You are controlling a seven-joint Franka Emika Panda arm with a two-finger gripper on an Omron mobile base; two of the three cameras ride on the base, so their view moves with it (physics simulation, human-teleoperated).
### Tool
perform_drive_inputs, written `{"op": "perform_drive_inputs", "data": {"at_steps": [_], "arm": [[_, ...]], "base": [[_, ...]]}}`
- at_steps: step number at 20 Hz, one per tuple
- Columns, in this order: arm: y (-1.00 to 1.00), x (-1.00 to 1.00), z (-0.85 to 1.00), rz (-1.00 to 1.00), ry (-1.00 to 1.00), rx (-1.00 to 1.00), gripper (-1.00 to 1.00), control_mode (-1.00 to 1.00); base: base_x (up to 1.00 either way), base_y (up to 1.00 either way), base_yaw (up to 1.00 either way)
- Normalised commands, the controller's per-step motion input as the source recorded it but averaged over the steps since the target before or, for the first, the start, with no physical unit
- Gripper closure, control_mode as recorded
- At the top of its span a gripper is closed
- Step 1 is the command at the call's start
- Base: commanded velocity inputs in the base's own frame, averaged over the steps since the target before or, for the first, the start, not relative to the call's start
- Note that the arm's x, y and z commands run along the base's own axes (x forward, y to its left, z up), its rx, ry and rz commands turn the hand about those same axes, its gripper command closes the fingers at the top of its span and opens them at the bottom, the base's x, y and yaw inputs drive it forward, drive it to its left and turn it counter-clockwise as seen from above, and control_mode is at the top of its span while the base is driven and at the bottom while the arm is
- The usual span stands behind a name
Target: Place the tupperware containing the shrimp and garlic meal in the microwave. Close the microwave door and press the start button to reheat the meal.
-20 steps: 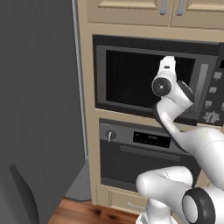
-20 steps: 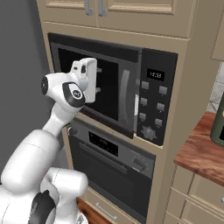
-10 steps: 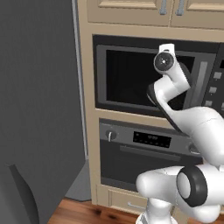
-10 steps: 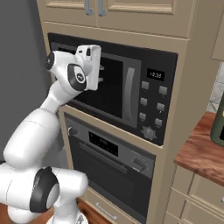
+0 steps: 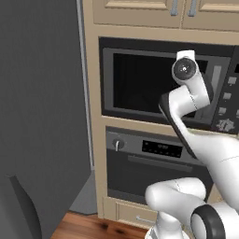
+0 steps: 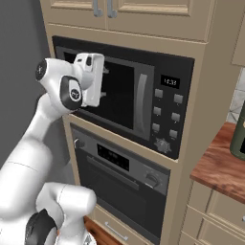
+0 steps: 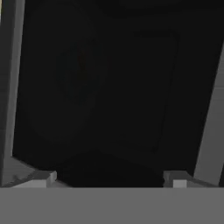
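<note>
With the microwave door [image 6: 112, 93] shut and the end effector [image 7: 109, 175] spread wide, empty, facing its dark glass, the risk is fingers grazing the glass instead of reaching the right-hand button panel [image 6: 167, 119], and the tupperware can't be made out behind it.

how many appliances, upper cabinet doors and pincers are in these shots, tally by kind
microwave: 1
oven: 1
upper cabinet doors: 2
pincer, open in front of the dark microwave door: 1
total: 5
</note>
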Motion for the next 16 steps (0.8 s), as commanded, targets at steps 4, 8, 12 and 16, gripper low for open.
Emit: {"op": "perform_drive_inputs", "data": {"at_steps": [4, 8, 12, 16], "arm": [[-0.05, -1.0, 0.02, 0.11, 0.0, 0.1, -1.0, -1.0], [-0.48, -1.0, -0.01, 0.2, 0.0, 0.2, -1.0, -1.0], [-0.65, -1.0, -0.12, 0.19, -0.01, 0.27, -1.0, -1.0], [-0.45, -0.88, -0.15, 0.05, -0.15, 0.26, -1.0, -1.0]], "base": [[0.0, 0.0, 0.0], [0.0, 0.0, 0.0], [0.0, 0.0, 0.0], [0.0, 0.0, 0.0]]}}
